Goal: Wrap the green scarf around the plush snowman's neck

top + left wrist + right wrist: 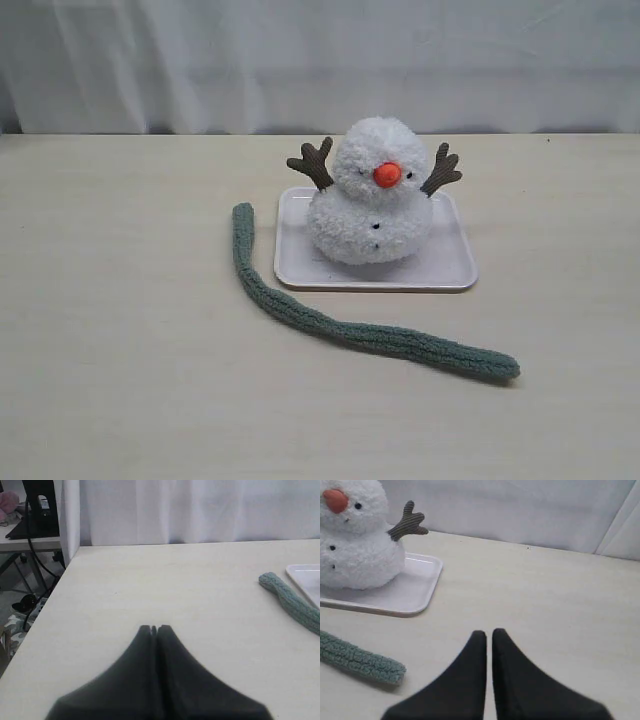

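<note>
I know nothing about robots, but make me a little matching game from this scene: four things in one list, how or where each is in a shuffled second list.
1. green scarf
2. plush snowman
3. tray
4. left gripper

A. shut, holding nothing
B. sitting upright on the tray
C. lying curved on the table, not wrapped
D. flat under the snowman

Pairs: 1-C, 2-B, 3-D, 4-A

A pale wood-grain table (120,400) is spanning the scene. A white rectangular tray (452,266) with rounded corners is lying flat on it, slightly right of centre and toward the far edge. A white curtain (200,60) is hanging behind the far edge. Beyond the left edge, dark equipment (40,515) is standing on a second desk (25,544).
</note>
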`<state>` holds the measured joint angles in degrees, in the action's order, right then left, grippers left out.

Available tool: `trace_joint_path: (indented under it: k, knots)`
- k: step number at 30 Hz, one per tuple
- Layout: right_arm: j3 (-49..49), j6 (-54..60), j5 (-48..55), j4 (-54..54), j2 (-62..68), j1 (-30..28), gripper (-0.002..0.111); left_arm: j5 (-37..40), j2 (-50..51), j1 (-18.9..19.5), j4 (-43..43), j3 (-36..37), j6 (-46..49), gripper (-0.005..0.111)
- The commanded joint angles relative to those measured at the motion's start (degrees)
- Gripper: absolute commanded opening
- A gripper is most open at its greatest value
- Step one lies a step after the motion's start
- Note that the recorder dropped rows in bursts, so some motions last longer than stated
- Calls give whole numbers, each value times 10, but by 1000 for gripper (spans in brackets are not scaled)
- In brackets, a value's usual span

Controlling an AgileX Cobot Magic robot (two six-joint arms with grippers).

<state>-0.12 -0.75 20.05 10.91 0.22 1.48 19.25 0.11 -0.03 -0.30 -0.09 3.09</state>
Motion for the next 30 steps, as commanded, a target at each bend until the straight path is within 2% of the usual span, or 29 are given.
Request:
trace_joint_path:
  k: [1,3,8,11,12,14,16,18,19,22,25,27,28,30]
  knots:
    - [1,1,-82,22,-2,-3,4,-7,-1,-4,-3,1,1,0]
    - [1,1,-207,20,-2,-2,4,-7,-1,-4,-3,1,1,0]
    - [1,1,-398,20,-2,-2,4,-7,-1,-4,-3,1,1,0]
    - [1,-1,-558,0,-2,-2,4,-7,-1,-4,-3,1,1,0]
    - [1,-32,-664,-34,-2,-2,4,-7,-1,-4,-3,1,1,0]
    - [-5,-58,-693,-56,-2,-2,4,-7,-1,-4,-3,1,1,0]
    - [-35,-61,-670,-55,-2,-2,4,-7,-1,-4,-3,1,1,0]
    - [-77,-61,-604,-51,-2,-2,4,-7,-1,-4,-3,1,1,0]
    - [-138,-65,-466,-51,-2,-2,4,-7,-1,-4,-3,1,1,0]
    - [-233,-65,-255,-51,3,-2,6,-7,-1,-4,-3,1,1,0]
    - [-326,-65,-95,-62,63,0,28,-7,-1,-4,-3,1,1,0]
    - [-365,-65,-19,-75,97,0,46,-7,-1,-4,-3,1,1,0]
    - [-388,-62,29,-87,125,0,59,-7,-1,-4,-3,1,1,0]
    - [-427,-5,131,-140,200,0,77,-7,-1,-4,-3,1,1,0]
